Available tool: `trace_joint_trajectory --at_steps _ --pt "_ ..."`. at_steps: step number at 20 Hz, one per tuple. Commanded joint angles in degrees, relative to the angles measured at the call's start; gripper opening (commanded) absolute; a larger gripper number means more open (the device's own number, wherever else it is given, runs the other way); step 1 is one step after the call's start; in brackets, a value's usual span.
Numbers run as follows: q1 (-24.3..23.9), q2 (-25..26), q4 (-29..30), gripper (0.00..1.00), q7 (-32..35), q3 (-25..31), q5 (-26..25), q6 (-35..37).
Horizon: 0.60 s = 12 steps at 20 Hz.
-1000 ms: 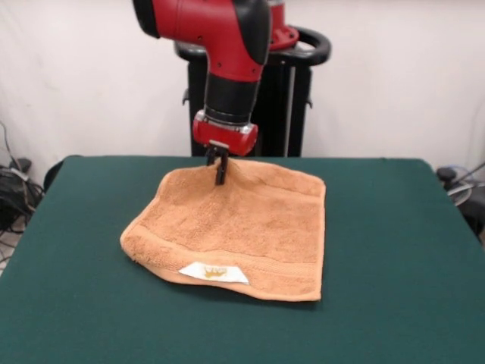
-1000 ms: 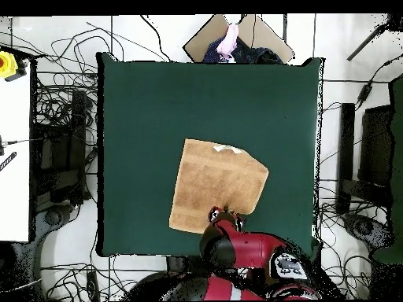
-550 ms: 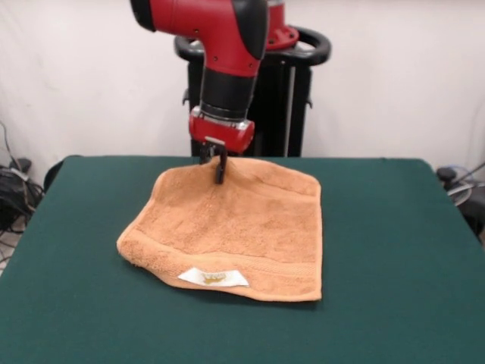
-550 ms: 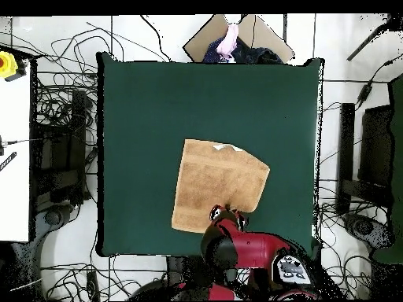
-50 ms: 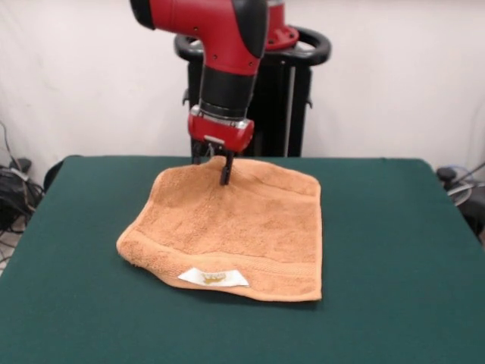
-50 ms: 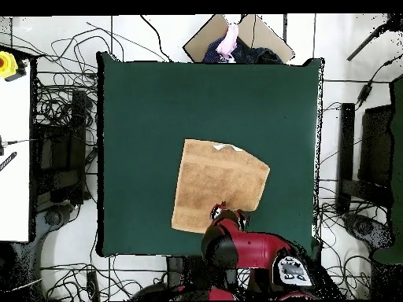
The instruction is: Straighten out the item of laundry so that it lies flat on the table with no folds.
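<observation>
The item of laundry [image 5: 235,227], an orange-tan towel, lies spread on the green table [image 5: 394,250] with its white label [image 5: 212,277] at the near edge. Its near left corner looks thick and rolled. My gripper [image 5: 211,166] stands open at the towel's far edge, one fingertip [image 5: 226,176] on the cloth and the other just behind that edge. Nothing is held. From overhead, the towel [image 6: 219,185] sits on the table [image 6: 157,102] close to the robot's side, and the gripper [image 6: 223,211] is at the towel's lower edge, mostly hidden under the arm.
The black pedestal [image 5: 284,98] rises right behind the table's far edge. Overhead, a cardboard box [image 6: 252,31] of pink and dark cloths sits past the table's top edge. Cables [image 6: 55,118] cover the floor on both sides.
The gripper dragged the towel's far edge slightly left in the front view, then its fingers spread apart and let the cloth go. The towel's far edge is still humped up by the gripper.
</observation>
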Motion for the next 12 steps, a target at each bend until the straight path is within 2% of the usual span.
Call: trace_joint_trajectory --at_steps 1,3,5,7,10,12 --pt "2.0 0.5 -0.9 1.0 6.0 0.8 0.5 -1.0" --pt "3.7 0.1 0.9 1.0 7.6 0.0 2.0 -1.5" --pt "3.1 -8.6 5.1 1.0 6.6 2.1 1.5 4.8" --pt "-0.5 -17.8 8.8 1.0 4.7 7.5 1.4 11.1" --pt "-3.4 -26.3 11.1 1.0 1.2 12.0 3.3 18.3" --pt "-3.8 -28.7 11.4 1.0 -0.1 12.6 3.8 20.5"
